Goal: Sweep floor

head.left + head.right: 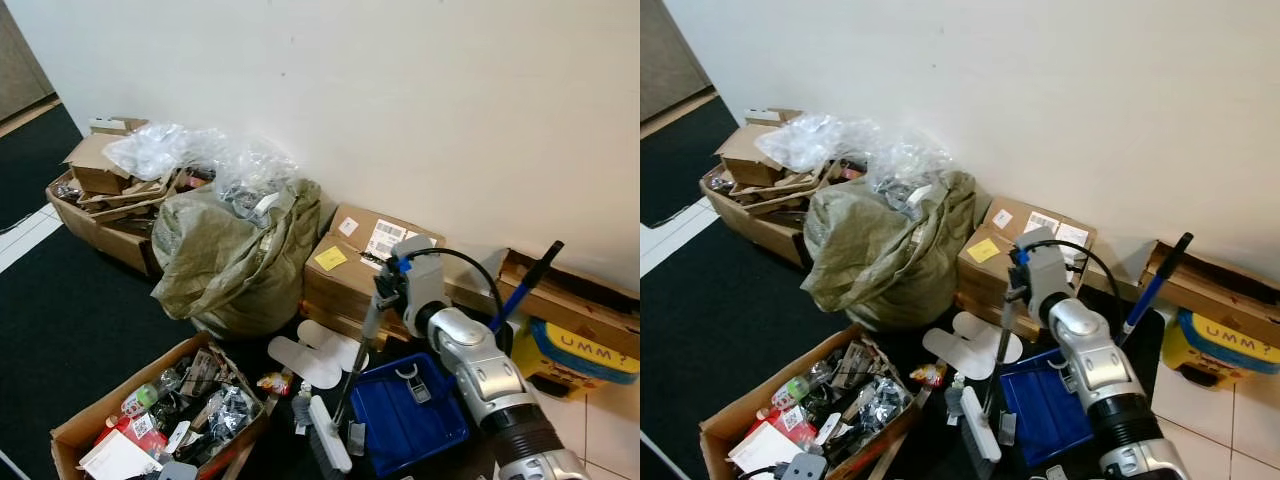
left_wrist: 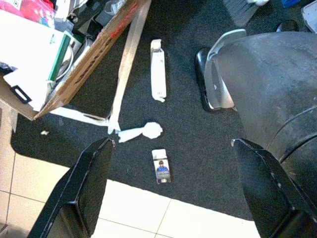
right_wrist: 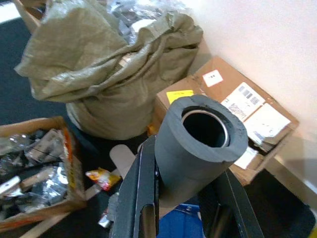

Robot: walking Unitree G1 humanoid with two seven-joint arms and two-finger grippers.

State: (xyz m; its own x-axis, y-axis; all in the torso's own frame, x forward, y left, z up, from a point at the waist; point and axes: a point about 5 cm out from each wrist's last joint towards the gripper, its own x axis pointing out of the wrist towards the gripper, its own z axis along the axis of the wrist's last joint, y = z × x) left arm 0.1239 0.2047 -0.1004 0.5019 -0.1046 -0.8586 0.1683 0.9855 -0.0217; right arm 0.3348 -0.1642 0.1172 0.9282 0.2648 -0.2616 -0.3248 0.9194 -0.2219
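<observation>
My right gripper is shut on the grey foam top of a broom handle, held up in front of the cardboard boxes by the wall. The thin pole runs down to the white broom head on the dark carpet. Beside it lies a blue dustpan, its blue-and-black handle leaning toward the wall. My left gripper hangs open over the carpet's edge. Under it lie a crumpled white paper, a small card and a white strip.
A stuffed green sack stands against the wall between cardboard boxes. An open box of clutter sits at the front left. White insoles lie near the broom. A yellow bucket is on the tiles at the right.
</observation>
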